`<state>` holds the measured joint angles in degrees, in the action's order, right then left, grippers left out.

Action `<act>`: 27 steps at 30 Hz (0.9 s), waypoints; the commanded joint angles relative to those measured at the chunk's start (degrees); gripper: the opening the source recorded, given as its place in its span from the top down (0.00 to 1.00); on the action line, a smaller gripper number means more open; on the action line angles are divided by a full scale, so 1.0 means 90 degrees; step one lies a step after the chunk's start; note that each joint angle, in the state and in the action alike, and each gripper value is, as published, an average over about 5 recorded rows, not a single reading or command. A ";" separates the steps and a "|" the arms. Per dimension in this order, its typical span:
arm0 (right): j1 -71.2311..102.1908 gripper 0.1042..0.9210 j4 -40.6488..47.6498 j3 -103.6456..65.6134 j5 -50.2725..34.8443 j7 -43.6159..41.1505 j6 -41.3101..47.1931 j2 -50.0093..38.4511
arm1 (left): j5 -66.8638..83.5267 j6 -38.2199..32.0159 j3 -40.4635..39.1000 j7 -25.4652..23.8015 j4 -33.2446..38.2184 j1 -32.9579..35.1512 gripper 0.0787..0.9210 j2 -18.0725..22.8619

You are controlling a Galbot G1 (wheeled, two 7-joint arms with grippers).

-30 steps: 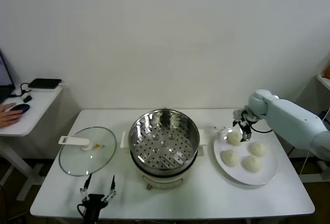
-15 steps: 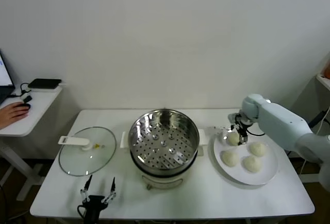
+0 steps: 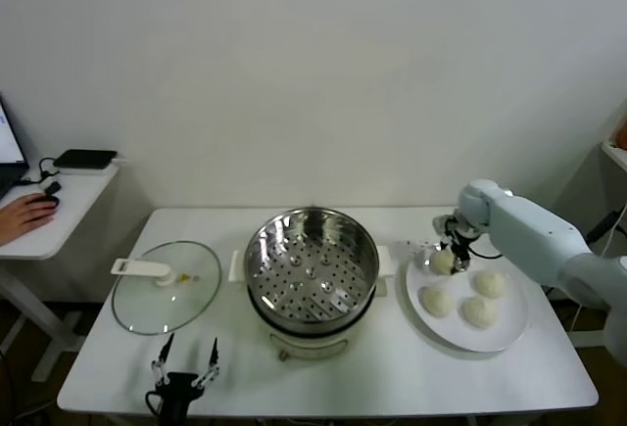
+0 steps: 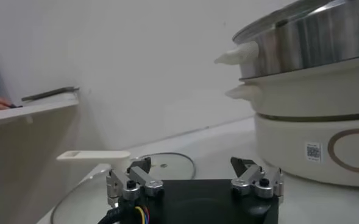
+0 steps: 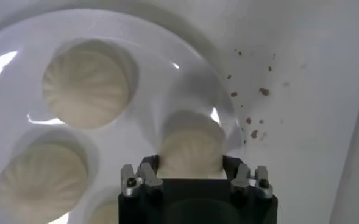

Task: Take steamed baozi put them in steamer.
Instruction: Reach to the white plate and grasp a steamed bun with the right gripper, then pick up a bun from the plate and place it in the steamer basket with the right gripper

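Four cream-white baozi lie on a white plate (image 3: pixel 509 333) at the right of the table. My right gripper (image 3: pixel 453 247) is down over the plate's far-left baozi (image 3: pixel 442 261). In the right wrist view the fingers (image 5: pixel 149 165) press both sides of this baozi (image 5: pixel 190 149), which still rests on the plate (image 5: pixel 161 67). The other three baozi (image 3: pixel 437 300), (image 3: pixel 490 283), (image 3: pixel 479 310) lie free. The steel steamer (image 3: pixel 312 267) stands at the table's middle with its perforated tray bare. My left gripper (image 3: pixel 184 359) is open and parked at the table's front left edge.
The glass lid (image 3: pixel 165 287) with a white handle lies flat left of the steamer, and shows in the left wrist view (image 4: pixel 161 164) beyond the left gripper (image 4: pixel 191 173). A side desk with a person's hand (image 3: pixel 29 213) is at the far left. Brown crumbs (image 5: pixel 252 122) dot the table beside the plate.
My right gripper moved left and down onto the far-left baozi and settled around it. The left arm has not moved.
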<state>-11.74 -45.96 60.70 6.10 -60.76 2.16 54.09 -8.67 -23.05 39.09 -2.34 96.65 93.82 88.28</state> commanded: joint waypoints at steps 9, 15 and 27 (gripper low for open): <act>-0.4658 0.29 -0.3166 0.4076 -0.3173 0.0269 -0.1554 -0.0494 | -0.0017 -0.0048 -0.0039 0.0046 0.0015 0.0024 0.12 -0.0046; -0.5322 0.29 -0.3599 0.4369 -0.3609 0.0579 -0.2963 0.0196 | -0.0037 -0.0069 -0.0109 0.0093 0.0015 0.0034 0.12 -0.0061; -0.4544 0.29 -0.2518 0.3795 -0.2932 0.0652 -0.4514 0.2370 | -0.0083 -0.0119 -0.0199 0.0127 0.0084 0.0062 0.12 -0.0038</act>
<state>-51.48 -71.71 93.12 -20.06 -55.93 -26.65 63.37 -9.27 -23.99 37.39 -1.22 97.15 94.35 87.78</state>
